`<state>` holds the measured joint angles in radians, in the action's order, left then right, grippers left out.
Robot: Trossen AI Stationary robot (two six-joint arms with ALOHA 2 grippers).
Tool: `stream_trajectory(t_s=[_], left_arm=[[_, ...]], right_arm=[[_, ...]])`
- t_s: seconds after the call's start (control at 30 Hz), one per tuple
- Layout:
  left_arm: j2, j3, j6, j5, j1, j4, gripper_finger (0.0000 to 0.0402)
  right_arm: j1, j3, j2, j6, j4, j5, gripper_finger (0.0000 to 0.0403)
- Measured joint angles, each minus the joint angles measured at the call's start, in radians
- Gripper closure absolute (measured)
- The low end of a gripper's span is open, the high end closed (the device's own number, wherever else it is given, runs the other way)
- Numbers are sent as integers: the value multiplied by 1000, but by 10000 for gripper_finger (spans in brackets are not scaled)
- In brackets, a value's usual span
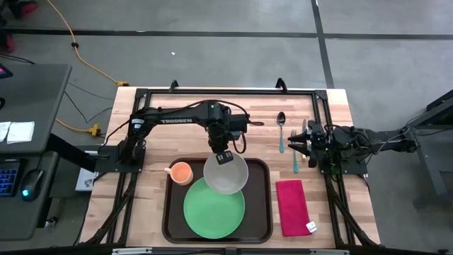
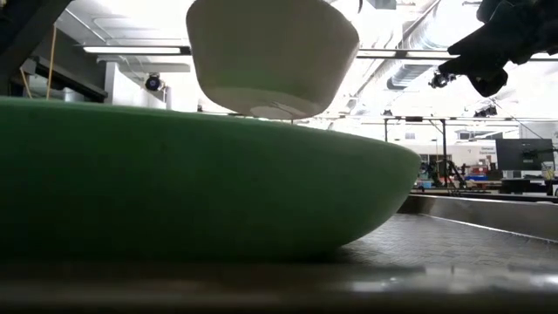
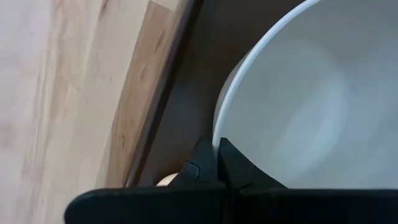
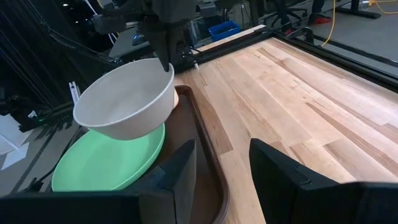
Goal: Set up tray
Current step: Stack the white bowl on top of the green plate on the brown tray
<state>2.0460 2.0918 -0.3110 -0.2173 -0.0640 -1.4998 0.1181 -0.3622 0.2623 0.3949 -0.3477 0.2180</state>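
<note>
Hanging from the left hand [image 1: 225, 156], a white bowl [image 1: 226, 173] is hovering just above the far edge of the green plate [image 1: 214, 208], clear of it as the low view is showing. The fingers are pressed together on the bowl's rim (thin, smooth, probably plastic), pinching it at one point so the bowl is tilting slightly. The tray [image 1: 265, 212] is lying directly beneath, near the front of the counter [image 1: 340, 120], its long side running left to right; it is dark brown, glossy, with rounded corners and a raised lip. The left arm is plainly the nearer one, so the coming move looks like a short carry frontward and slightly left, over the plate's middle.

The right hand [image 1: 306, 141] is waiting with fingers spread and nothing between them, beside a fork [image 1: 281, 129] with a teal handle. An orange cup [image 1: 181, 172] is sitting in the tray's far-left corner, and a red napkin [image 1: 291, 205] is lying flat just right of the tray.
</note>
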Motion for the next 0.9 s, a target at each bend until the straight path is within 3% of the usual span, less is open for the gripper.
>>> stream_trajectory(t_s=[0.43, 0.9], left_arm=[[0, 0, 75, 1, 96, -33, 389], [0, 0, 51, 11, 215, -43, 389]], right_arm=[[0, 0, 0, -1, -2, -8, 274], [0, 0, 0, 0, -3, -8, 274]])
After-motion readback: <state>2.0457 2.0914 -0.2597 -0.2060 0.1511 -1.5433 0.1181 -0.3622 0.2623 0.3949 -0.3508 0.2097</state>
